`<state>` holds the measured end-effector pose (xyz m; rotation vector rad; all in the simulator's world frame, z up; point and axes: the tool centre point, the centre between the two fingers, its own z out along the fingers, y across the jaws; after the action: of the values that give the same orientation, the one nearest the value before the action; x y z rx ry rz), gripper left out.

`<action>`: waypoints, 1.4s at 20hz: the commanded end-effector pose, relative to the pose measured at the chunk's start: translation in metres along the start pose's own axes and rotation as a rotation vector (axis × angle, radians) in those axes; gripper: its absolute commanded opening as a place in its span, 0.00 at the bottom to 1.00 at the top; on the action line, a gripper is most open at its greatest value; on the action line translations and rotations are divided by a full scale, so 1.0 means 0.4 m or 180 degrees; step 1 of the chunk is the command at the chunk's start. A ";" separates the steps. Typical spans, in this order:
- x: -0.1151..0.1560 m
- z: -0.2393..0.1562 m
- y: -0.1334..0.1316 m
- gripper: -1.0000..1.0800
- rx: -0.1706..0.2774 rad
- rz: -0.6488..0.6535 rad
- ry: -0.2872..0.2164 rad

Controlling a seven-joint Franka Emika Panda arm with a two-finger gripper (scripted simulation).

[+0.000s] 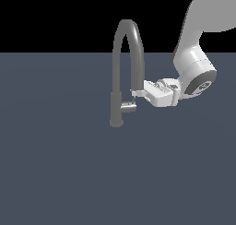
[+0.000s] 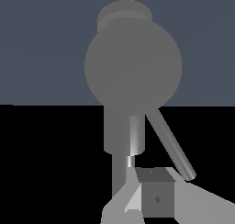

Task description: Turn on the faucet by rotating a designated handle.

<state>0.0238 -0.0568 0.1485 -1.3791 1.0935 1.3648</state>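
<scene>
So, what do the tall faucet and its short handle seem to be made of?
The tall dark-grey arched faucet looks like smooth, somewhat shiny metal: there is a bright glint on it. The short silver cylindrical handle looks like polished metal, with a bright streak along it. Being simulator renders, both are guesses.

The faucet (image 1: pixel 120 72) stands on the floor (image 1: pixel 69 173); the handle (image 1: pixel 129 107) projects toward the exterior view's right, gripper (image 1: pixel 135 93) just above it.

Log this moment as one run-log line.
phase: reaching handle | gripper: beside faucet, above handle, contact unclear | jaws: cannot tell | handle: not visibly turned
</scene>
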 end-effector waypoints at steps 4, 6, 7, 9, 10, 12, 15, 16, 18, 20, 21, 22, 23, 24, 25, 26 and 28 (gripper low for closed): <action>0.015 0.000 0.026 0.00 -0.0003 0.0009 -0.0005; 0.025 0.000 0.043 0.00 -0.0005 0.0016 -0.0009; 0.030 0.000 0.052 0.00 -0.0006 0.0019 -0.0011; 0.041 0.000 0.070 0.00 -0.0009 0.0025 -0.0014; 0.047 0.000 0.080 0.00 -0.0010 0.0028 -0.0016; 0.052 0.000 0.089 0.00 -0.0011 0.0031 -0.0018; 0.059 0.000 0.086 0.00 -0.0012 -0.0008 -0.0005; 0.074 0.000 0.096 0.00 -0.0012 0.0002 -0.0008; 0.106 0.000 0.116 0.00 -0.0012 0.0021 -0.0014; 0.122 0.000 0.126 0.00 -0.0011 0.0030 -0.0017; 0.070 0.000 0.098 0.00 -0.0031 -0.0066 -0.0002; 0.087 0.000 0.101 0.00 -0.0028 -0.0054 -0.0004; 0.103 0.000 0.104 0.00 -0.0026 -0.0042 -0.0006; 0.120 0.000 0.107 0.00 -0.0024 -0.0030 -0.0008; 0.136 0.000 0.111 0.00 -0.0021 -0.0019 -0.0010; 0.152 0.000 0.114 0.00 -0.0019 -0.0007 -0.0011; 0.183 0.000 0.121 0.00 -0.0015 0.0015 -0.0015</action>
<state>-0.0145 -0.0654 0.0987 -1.3954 1.0653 1.3572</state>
